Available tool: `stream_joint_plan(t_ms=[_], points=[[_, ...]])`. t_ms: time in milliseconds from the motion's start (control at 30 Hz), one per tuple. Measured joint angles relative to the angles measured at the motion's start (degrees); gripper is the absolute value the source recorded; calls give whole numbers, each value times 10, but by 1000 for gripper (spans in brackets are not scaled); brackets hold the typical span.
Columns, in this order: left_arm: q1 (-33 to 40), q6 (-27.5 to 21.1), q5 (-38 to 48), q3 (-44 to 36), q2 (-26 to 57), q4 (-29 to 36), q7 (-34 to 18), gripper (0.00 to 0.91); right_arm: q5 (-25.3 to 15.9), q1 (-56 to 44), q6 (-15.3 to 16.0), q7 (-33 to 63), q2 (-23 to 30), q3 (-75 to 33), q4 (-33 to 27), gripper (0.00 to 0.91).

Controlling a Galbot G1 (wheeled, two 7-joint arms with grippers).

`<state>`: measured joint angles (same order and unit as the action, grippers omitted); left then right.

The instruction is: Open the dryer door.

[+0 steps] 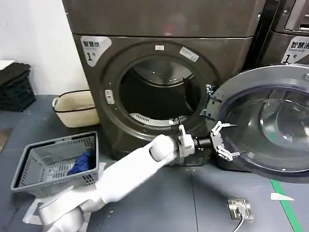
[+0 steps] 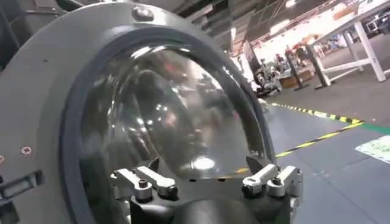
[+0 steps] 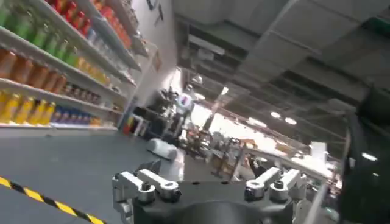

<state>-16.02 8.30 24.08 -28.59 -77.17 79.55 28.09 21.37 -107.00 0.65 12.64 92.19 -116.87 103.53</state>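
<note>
The dryer (image 1: pixel 159 29) is a dark grey-brown front-loader, and its round drum opening (image 1: pixel 154 94) is uncovered. Its dryer door (image 1: pixel 270 125) hangs swung out to the right, the grey inner ring and glass bowl turned toward me. My left arm reaches across the front of the machine. My left gripper (image 1: pixel 221 140) is open at the door's inner face near the hinge-side rim, with nothing between its fingers. In the left wrist view the dryer door (image 2: pixel 164 103) bulges just beyond the left gripper (image 2: pixel 204 182). My right gripper (image 3: pixel 207 182) is open and points into the room.
A grey basket (image 1: pixel 55 162) with a blue cloth stands on the floor at the left, with a beige bag (image 1: pixel 76 108) behind it. A second grey machine (image 1: pixel 289 34) stands behind the open door. A metal floor plate (image 1: pixel 240 208) and a green tape line (image 1: pixel 287 203) lie in front.
</note>
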Motion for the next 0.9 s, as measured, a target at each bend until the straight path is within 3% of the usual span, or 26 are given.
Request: stream_joint_plan(t_ms=[200, 367, 733, 900], points=[[-28, -88, 8, 20, 46, 74, -46, 907, -14, 1, 15, 18, 0, -11, -10, 907], [-77, -125, 5, 68, 88, 148, -73, 907, -18, -2, 17, 25, 0, -17, -19, 907], [-217, -269, 116, 270, 161, 257, -220, 907, -14, 0, 34, 25, 0, -10, -13, 907], [-276, -308, 140, 362, 192, 286, -273, 907, -5, 3, 34, 15, 0, 0, -2, 907]])
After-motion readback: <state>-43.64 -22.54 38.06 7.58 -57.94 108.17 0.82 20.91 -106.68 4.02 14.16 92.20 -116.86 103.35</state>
